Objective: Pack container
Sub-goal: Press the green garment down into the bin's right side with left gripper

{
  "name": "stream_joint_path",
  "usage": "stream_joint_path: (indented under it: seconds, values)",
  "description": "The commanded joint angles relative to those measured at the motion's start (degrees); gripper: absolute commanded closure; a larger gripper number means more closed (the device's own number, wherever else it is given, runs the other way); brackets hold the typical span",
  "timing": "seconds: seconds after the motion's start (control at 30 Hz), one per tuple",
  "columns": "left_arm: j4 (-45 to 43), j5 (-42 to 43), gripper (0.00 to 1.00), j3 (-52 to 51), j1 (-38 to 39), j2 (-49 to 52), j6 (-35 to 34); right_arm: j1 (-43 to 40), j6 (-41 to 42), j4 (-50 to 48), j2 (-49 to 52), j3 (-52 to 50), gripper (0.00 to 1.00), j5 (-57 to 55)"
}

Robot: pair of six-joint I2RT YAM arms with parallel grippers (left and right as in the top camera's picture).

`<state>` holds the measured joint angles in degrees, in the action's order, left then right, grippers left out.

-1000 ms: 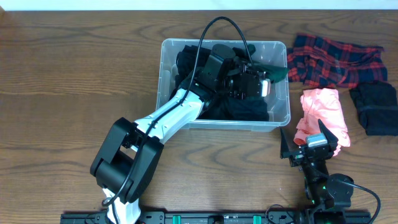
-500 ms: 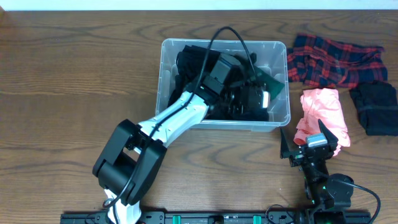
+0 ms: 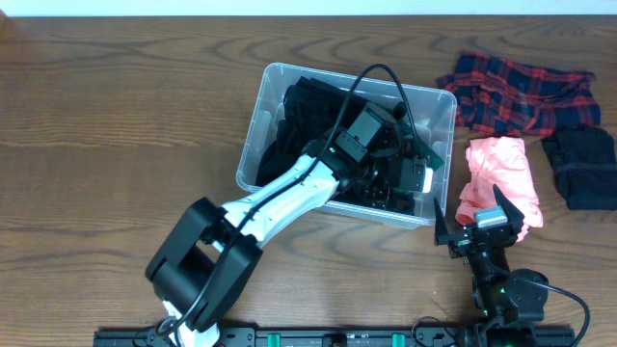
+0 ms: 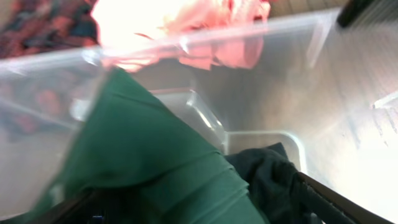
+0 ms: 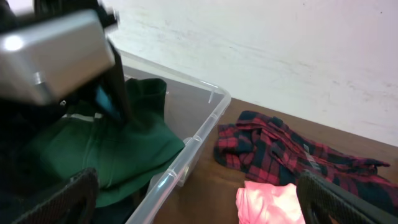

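item: container [image 3: 253, 125], clear plastic tub w/ rounded corners and thick rim. loc: middle of desk [image 3: 116, 116], skewed to the desk edges, its right end swung toward the robot. upright, open top.

contents: dark clothes [image 3: 299, 125] piled across most of the tub; green garment [image 4: 155, 162] at the right end, lying against the right wall.

item: left tool [image 3: 405, 173]. loc: down inside the container at its right end, arm reaching in over the near rim. state: fingers [image 4: 339, 199] set wide apart in the wrist view, green garment lying between them. no pinch visible on the cloth, so it reads as parted and not gripping.

item: right tool [image 3: 472, 224]. loc: low near the front of the desk, just right of the container's near right corner, outside the tub. state: spread wide, nothing between the fingers. one fingertip overlaps the near end of the pink garment in the overhead view; contact can't be told.

item: pink garment [image 3: 501, 169], crumpled, on desk just right of the container.

item: red-and-navy plaid shirt [image 3: 521, 92], spread loosely on desk behind the pink garment, near the container's far right corner.

item: dark folded garment [image 3: 578, 169], at far right of desk, beside the pink garment and touching the plaid shirt's near edge.
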<state>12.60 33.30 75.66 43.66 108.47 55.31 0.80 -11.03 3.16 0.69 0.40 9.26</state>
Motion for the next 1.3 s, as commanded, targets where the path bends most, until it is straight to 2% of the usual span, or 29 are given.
stream_joint_path:
  seconds: [0.0,0.33,0.4,0.43,0.47,0.53,0.57,0.67,0.7,0.8,0.87,1.27]
  values:
    - [-1.8,-0.4,0.13,0.4,-0.6,-5.3,-0.1,-0.4,-0.6,0.2,-0.3,-0.1,0.01,0.4]
    - [-5.6,-2.2,0.14,0.4,-1.2,-14.1,-0.2,-0.4,-0.6,0.2,-0.3,-0.1,0.01,0.4]
    - [-5.4,-3.7,0.25,0.4,-1.2,-15.2,-0.2,-0.4,-0.6,0.2,-0.3,-0.1,0.01,0.4]
    - [-5.2,-4.3,0.35,0.4,-1.2,-15.6,-0.2,-0.4,-0.6,0.2,-0.3,-0.1,0.01,0.4]
    - [-4.9,-4.5,0.47,0.4,-1.2,-15.8,-0.2,-0.4,-0.6,0.2,-0.3,-0.1,0.01,0.4]
    - [-3.5,-4.6,0.88,0.4,-1.2,-16.1,-0.2,-0.4,-0.6,0.2,-0.3,-0.1,0.01,0.4]
    - [-2.5,-4.7,0.94,0.4,-1.2,-16.1,-0.2,-0.4,-0.6,0.2,-0.3,-0.1,0.01,0.4]
    - [0.5,-4.6,0.94,0.4,-1.1,-16.2,-1.1,-0.4,-0.6,0.2,-0.3,-0.1,0.01,0.4]
    - [0.7,-4.7,0.94,0.4,-1.2,-16.2,-3.7,-0.4,-0.6,0.2,-0.3,-0.1,0.01,0.4]
    - [0.0,-8.4,0.94,0.4,-1.2,-16.2,-20.3,-0.4,-0.6,0.2,-0.3,-0.1,0.01,0.4]
    - [0.0,-12.2,0.94,0.4,-1.2,-16.0,-27.9,-0.4,-0.6,0.2,-0.3,-0.1,0.01,0.4]
    - [-2.3,-16.5,0.94,0.4,-1.2,-13.4,-51.8,-0.4,-0.6,0.2,-0.3,-0.1,0.01,0.4]
